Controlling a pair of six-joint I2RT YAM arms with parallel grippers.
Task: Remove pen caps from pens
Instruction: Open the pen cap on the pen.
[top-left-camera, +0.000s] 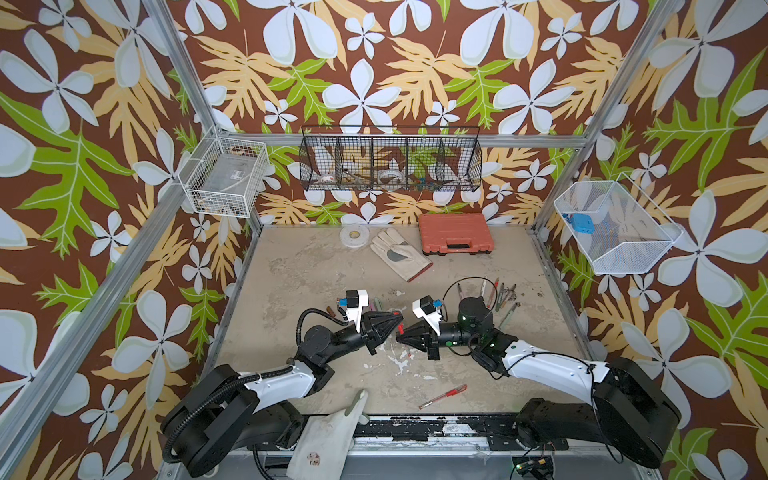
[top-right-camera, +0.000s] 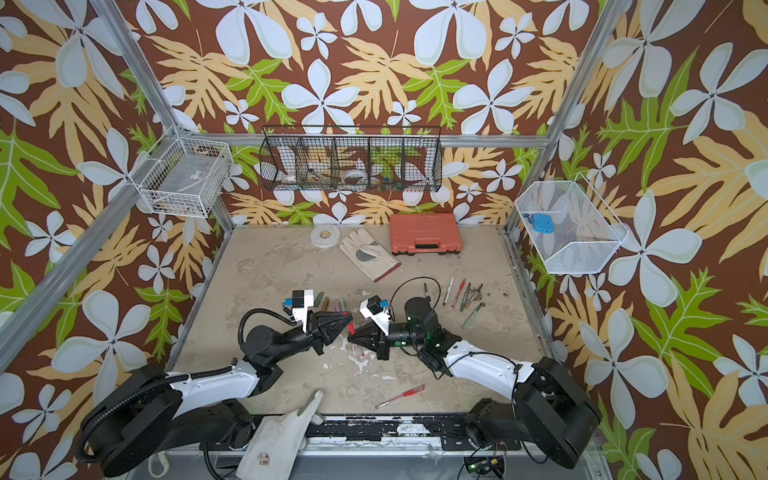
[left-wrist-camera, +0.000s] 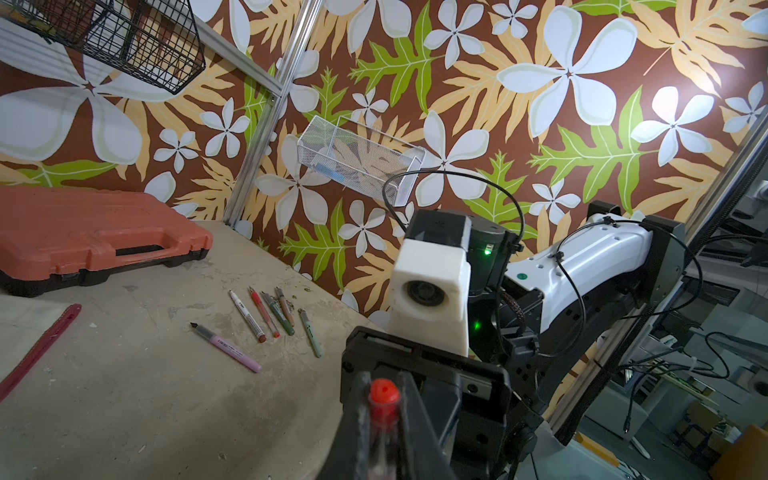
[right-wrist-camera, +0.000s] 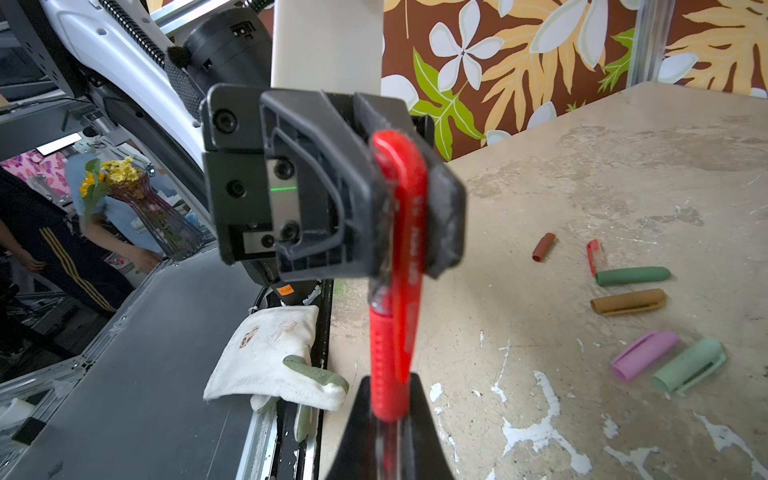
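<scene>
Left gripper (right-wrist-camera: 395, 224) pinches the cap (right-wrist-camera: 409, 187) of one red pen (right-wrist-camera: 384, 353), right gripper (right-wrist-camera: 390, 399) its barrel. Lying loose: six caps (right-wrist-camera: 631, 275), six bare pens (left-wrist-camera: 226, 348), one capped pen (top-left-camera: 442, 396).

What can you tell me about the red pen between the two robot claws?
The red pen has a clear plastic barrel, a red grip sleeve and a see-through cap with a long red clip. It is held off the table, bridging the arms: the left gripper is shut on the cap, the right gripper on the barrel by the grip. The cap looks not yet pulled off.
</scene>
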